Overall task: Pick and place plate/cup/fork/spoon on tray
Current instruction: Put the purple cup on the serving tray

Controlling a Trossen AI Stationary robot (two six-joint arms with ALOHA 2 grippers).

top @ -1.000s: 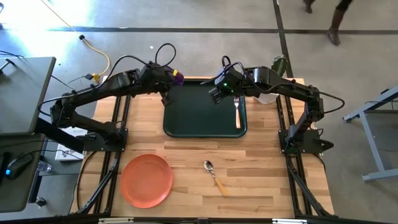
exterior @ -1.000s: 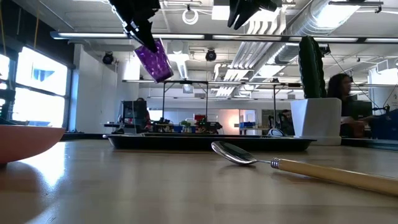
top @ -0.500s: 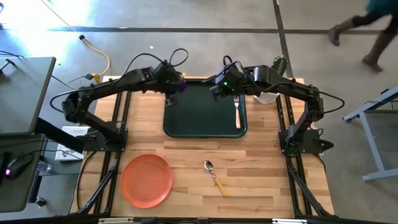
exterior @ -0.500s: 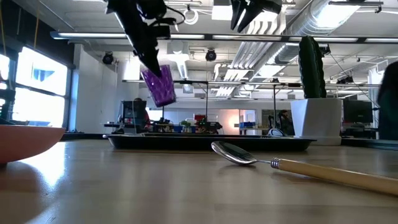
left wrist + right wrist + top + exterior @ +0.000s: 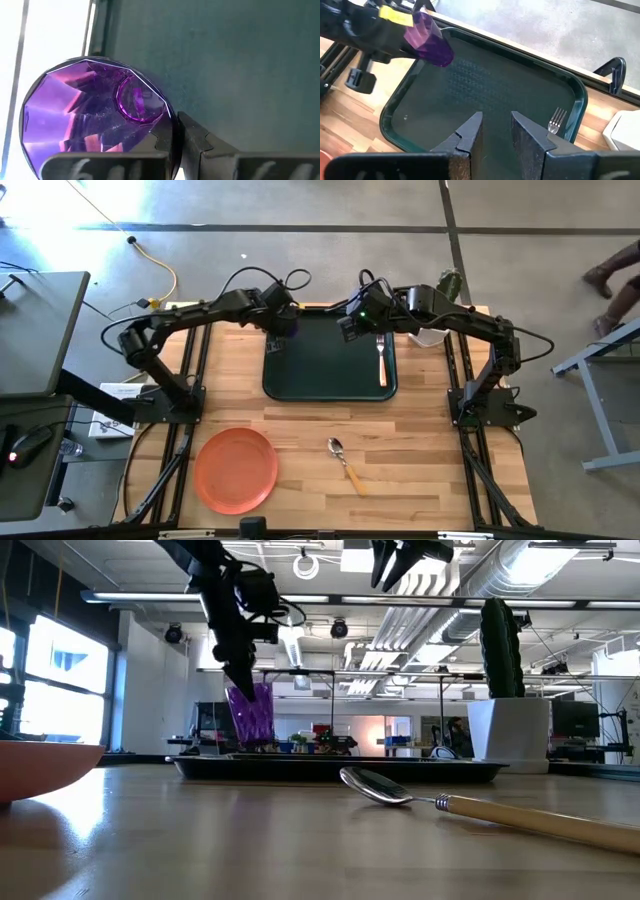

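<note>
My left gripper (image 5: 240, 670) is shut on the purple cup (image 5: 251, 712) over the far left corner of the dark green tray (image 5: 330, 385). The cup also shows in the high view (image 5: 283, 323) and the right wrist view (image 5: 427, 40). My right gripper (image 5: 495, 127) is open and empty above the tray's far right part (image 5: 352, 328). The fork (image 5: 381, 358) lies flat on the tray along its right side. The orange plate (image 5: 236, 469) and the spoon (image 5: 346, 462) lie on the table near the front edge. My left gripper holds the cup by its rim wall (image 5: 170, 132), one finger inside the cup and one finger (image 5: 192, 137) outside. The fingers come from above, pointing down. The cup hangs about upright, mouth up, low over the tray (image 5: 240, 60). Whether its base touches the tray, I cannot tell.
A white pot with a green cactus (image 5: 435, 335) stands on the table just beyond the tray's far right corner. The tray's middle (image 5: 485, 80) is bare. A person's legs (image 5: 615, 280) show on the floor beyond the table's right side.
My left gripper has gone down and toward the table's front edge with the cup, from beside the tray's far left corner to over it. The cup has turned from tilted to about upright and now hangs much lower, close to the tray.
</note>
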